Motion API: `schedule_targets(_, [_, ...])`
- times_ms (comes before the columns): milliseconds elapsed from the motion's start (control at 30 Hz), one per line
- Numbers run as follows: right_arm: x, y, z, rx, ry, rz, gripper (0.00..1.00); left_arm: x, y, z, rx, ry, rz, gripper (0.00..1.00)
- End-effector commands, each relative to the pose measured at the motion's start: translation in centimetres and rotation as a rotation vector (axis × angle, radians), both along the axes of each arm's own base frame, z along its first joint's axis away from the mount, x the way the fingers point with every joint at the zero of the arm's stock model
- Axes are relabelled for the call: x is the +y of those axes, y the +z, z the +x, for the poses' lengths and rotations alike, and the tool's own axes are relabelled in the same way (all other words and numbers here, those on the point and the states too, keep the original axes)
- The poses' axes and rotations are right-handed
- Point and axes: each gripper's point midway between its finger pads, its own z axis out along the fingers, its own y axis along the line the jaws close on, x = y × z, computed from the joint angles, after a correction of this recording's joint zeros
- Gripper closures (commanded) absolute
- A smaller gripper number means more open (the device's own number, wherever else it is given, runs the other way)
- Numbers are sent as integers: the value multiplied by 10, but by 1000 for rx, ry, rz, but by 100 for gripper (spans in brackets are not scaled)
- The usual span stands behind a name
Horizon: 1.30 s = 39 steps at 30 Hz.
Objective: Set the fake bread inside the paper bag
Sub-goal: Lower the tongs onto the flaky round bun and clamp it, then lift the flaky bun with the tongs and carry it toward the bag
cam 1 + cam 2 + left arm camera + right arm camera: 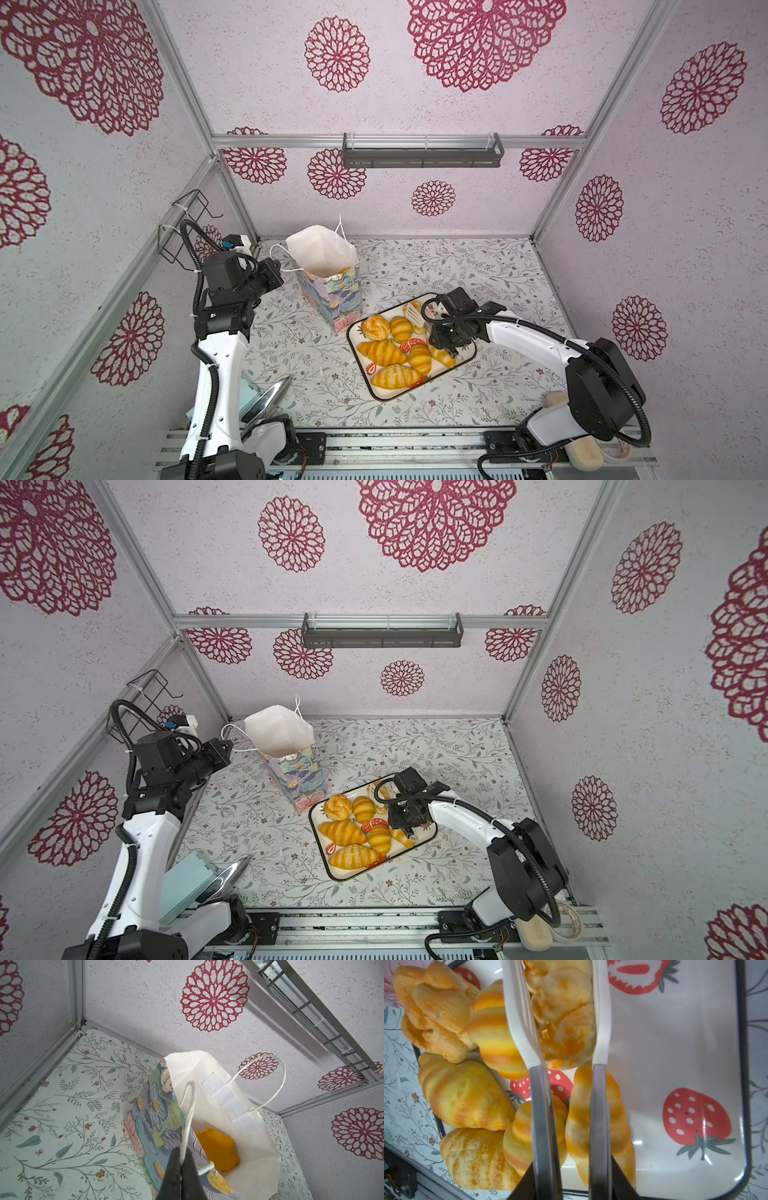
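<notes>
Bread point(380, 351) is mostly on the tray point(675, 1047) just right of the bag point(332, 299). The big croissants lie roughly crosswise in both top views, and the long loaf point(578, 1122) runs pretty much in line with the tongs point(539, 1115). One orange piece point(216, 1149) is already down inside the bag, which stands upright with its mouth up.

Left gripper point(182, 1155) is pinched tight on a cord handle point(189, 1115). Right gripper point(572, 1182) squeezes the tongs, whose white tips bracket a pale bun point(564, 1022) and look to be touching it.

Table point(478, 266) has a leafy print, and the walls point(257, 83) are pale with red rosettes. Right arm hides the tray's back corner. Honestly can't tell if the bun is lifted.
</notes>
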Motion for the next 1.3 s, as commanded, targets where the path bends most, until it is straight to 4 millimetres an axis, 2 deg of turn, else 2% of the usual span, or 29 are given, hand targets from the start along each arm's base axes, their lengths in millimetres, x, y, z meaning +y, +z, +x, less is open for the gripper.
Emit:
schedule_targets(0, [0,15,6,-47,-16,25,62,4,2,2,-6,10,0,100])
schedule_targets(667, [-9,56,10,-137,-36,47,64,2,3,2,-10,4,-4,100])
schedule_targets(1033, [11,77,17,-158,-21,157,65,2,3,3,-11,2,-6,100])
schedule_targets(1267, [25,99,19,-186,7,238,66,2,3,3,-10,1,-6,100])
